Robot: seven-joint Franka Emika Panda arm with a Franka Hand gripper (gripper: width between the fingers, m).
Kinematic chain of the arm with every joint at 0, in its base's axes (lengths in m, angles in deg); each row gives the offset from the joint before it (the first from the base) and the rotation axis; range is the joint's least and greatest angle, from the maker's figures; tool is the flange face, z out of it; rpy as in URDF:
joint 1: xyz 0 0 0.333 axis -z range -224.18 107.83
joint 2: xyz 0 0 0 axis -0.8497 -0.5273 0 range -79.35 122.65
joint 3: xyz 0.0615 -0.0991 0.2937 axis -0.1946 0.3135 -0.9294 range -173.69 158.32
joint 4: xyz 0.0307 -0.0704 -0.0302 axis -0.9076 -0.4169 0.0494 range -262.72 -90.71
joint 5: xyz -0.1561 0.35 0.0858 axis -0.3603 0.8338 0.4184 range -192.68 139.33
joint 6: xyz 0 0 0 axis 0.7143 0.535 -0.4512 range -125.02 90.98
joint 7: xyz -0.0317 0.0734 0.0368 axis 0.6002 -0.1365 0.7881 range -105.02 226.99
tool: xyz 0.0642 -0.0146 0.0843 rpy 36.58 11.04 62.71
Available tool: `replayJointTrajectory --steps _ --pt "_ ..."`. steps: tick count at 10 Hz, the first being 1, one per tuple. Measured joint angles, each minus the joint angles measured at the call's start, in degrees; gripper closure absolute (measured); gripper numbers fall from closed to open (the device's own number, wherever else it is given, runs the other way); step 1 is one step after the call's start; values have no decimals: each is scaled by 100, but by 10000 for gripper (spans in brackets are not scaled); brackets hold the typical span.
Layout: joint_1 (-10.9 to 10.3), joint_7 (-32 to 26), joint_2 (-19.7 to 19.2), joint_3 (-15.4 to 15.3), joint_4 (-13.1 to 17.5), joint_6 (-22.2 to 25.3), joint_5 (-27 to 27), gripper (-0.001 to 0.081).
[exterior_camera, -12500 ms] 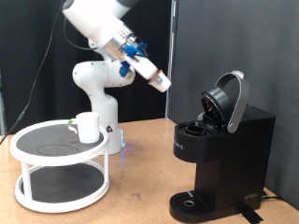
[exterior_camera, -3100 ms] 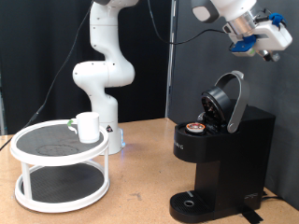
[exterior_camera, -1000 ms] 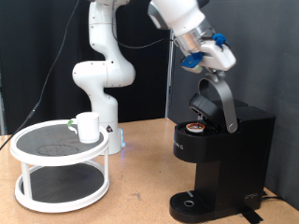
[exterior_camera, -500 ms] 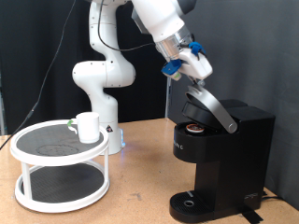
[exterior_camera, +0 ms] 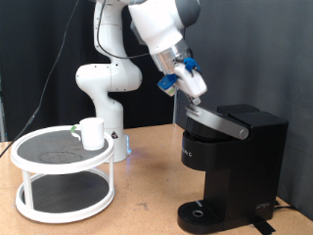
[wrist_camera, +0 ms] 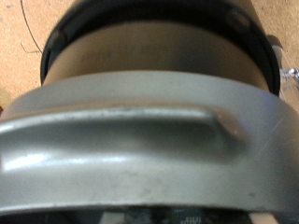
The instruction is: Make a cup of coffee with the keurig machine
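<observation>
The gripper presses against the front edge of the lowered lid of the keurig machine, finger opening unclear, while the cup stands on the round white shelf stand at the exterior view's left.

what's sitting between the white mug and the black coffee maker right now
In the exterior view, only bare wooden tabletop separates the plain white handled mug, on the white two-tier round stand, from the boxy matte-black coffee machine.
</observation>
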Motion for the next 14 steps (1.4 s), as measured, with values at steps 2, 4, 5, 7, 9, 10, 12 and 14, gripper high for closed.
replayJointTrajectory --steps 2,4,5,7,9,10,12,14 --pt "31 -114 -2 1 -191 -233 -20 806" --pt "35 -172 -8 1 -357 -446 -22 806" --pt "37 -207 -18 1 -436 -522 -22 806" --pt "37 -232 -48 0 -537 -636 -22 806" --pt "37 -236 -55 1 -552 -647 -17 806" --pt "39 -242 -55 1 -552 -647 -2 806" --pt "39 -462 -45 20 -549 -707 423 806" --pt "39 -737 8 108 -521 -714 892 806"
